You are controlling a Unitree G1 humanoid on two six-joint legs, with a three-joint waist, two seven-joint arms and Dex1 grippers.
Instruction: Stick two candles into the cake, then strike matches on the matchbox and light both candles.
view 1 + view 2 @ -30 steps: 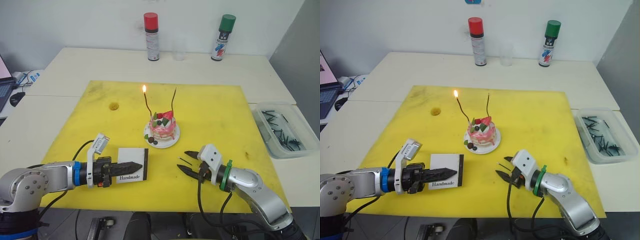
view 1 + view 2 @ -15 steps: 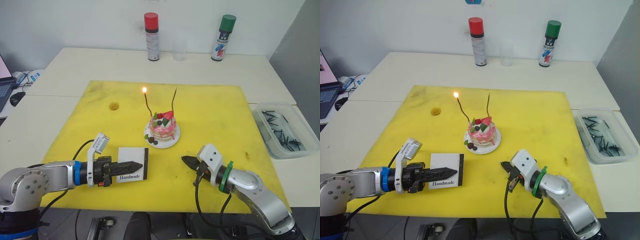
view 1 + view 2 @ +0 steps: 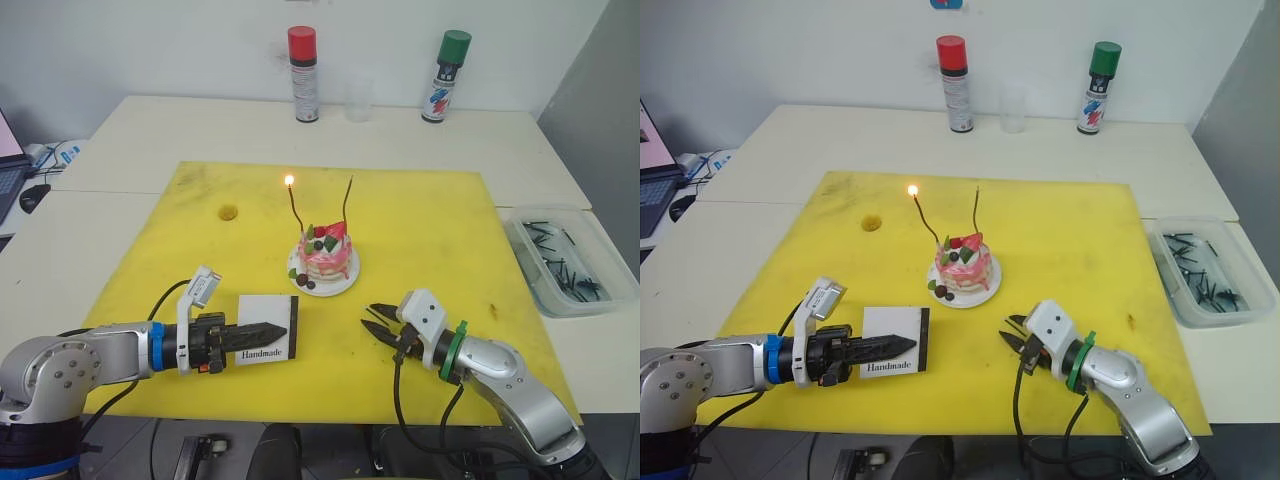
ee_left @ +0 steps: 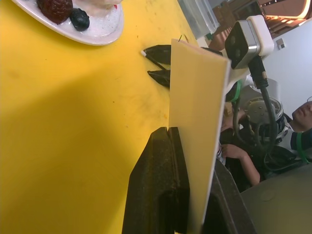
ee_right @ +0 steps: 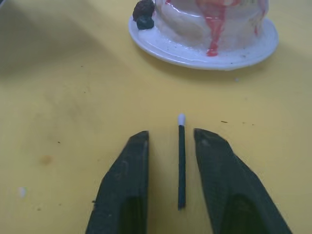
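The pink cake sits on its white plate mid-mat, with two thin wavy candles stuck in it. The left candle carries a small flame; the right candle is unlit. My left gripper is shut on the white matchbox, holding it on edge just over the mat, left of and nearer than the cake. My right gripper is open low over the mat in front of the cake. A dark match with a white tip lies flat between its fingers, pointing at the plate.
A yellow mat covers the table's middle. A clear tray of spare matches stands at the right edge. Two spray cans and a clear cup stand at the back. A laptop and mouse lie far left.
My right gripper was open a second ago, shut half a second ago, and is open again now with the match lying between its fingers. The left arm and matchbox barely moved.
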